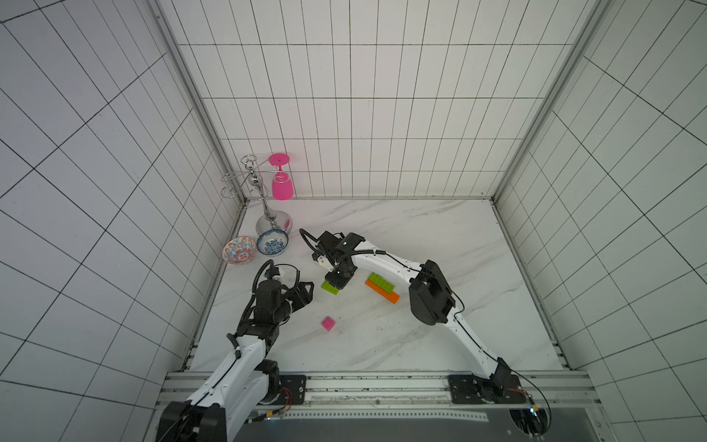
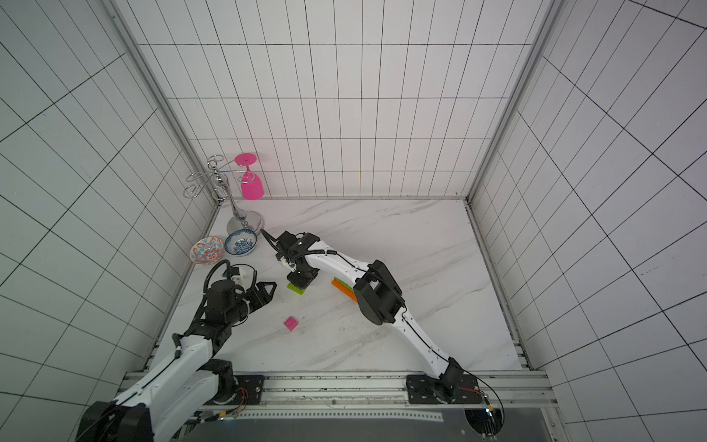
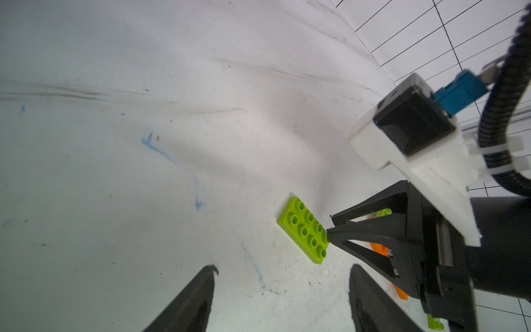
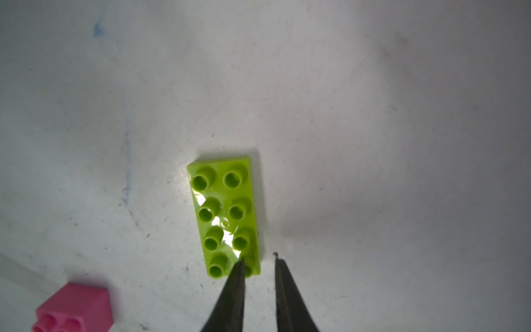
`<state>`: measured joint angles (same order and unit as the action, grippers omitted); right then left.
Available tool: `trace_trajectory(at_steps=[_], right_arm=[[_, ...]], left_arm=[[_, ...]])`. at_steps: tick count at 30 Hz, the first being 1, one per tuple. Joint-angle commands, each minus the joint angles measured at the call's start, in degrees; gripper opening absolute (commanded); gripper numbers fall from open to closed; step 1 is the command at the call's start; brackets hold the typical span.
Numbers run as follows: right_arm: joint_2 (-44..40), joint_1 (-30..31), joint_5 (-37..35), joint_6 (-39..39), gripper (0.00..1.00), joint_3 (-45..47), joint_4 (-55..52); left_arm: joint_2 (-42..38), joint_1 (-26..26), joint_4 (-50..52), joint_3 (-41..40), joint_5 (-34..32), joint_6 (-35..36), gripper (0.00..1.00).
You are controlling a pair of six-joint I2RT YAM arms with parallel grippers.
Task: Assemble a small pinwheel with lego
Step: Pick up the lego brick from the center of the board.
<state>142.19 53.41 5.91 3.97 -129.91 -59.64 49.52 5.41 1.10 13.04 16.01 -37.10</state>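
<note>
A lime-green lego brick (image 1: 328,287) (image 2: 295,289) (image 3: 303,230) (image 4: 227,215) lies flat on the marble table. My right gripper (image 1: 336,282) (image 2: 303,284) (image 4: 259,256) points down at one end of it. The jaws stand a narrow gap apart: one fingertip is over the end stud, the other just outside the brick's edge. My left gripper (image 1: 308,292) (image 2: 269,291) (image 3: 283,268) hovers open and empty to its left. A pink square brick (image 1: 328,323) (image 2: 290,323) (image 4: 74,307) sits nearer the front. An orange bar (image 1: 384,292) (image 2: 344,289) carries a green brick (image 1: 380,280). No pinwheel is formed.
Two patterned bowls (image 1: 239,250) (image 1: 272,242) stand at the table's back left. Behind them is a chrome glass rack (image 1: 267,214) holding a pink goblet (image 1: 282,183). Tiled walls enclose the table on three sides.
</note>
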Motion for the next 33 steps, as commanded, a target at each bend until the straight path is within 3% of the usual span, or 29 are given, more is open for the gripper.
trace_trajectory(at_steps=[1,11,27,33], right_arm=[[1.33,0.11,1.5,1.47,0.21,-2.98,-2.61],[2.91,0.11,2.49,1.31,0.21,-2.96,-3.3],[7.19,0.72,-3.62,4.27,0.16,-6.15,-6.28],[7.25,0.91,-3.11,4.17,0.11,-6.29,-6.66]], left_arm=[[-0.38,-0.3,-0.57,0.48,-0.11,0.0,0.75],[-0.15,-0.3,-0.92,0.44,-0.35,0.11,0.75],[0.1,-0.29,-0.98,0.68,0.05,0.32,0.75],[0.13,-0.27,-1.1,0.65,0.14,0.37,0.75]])
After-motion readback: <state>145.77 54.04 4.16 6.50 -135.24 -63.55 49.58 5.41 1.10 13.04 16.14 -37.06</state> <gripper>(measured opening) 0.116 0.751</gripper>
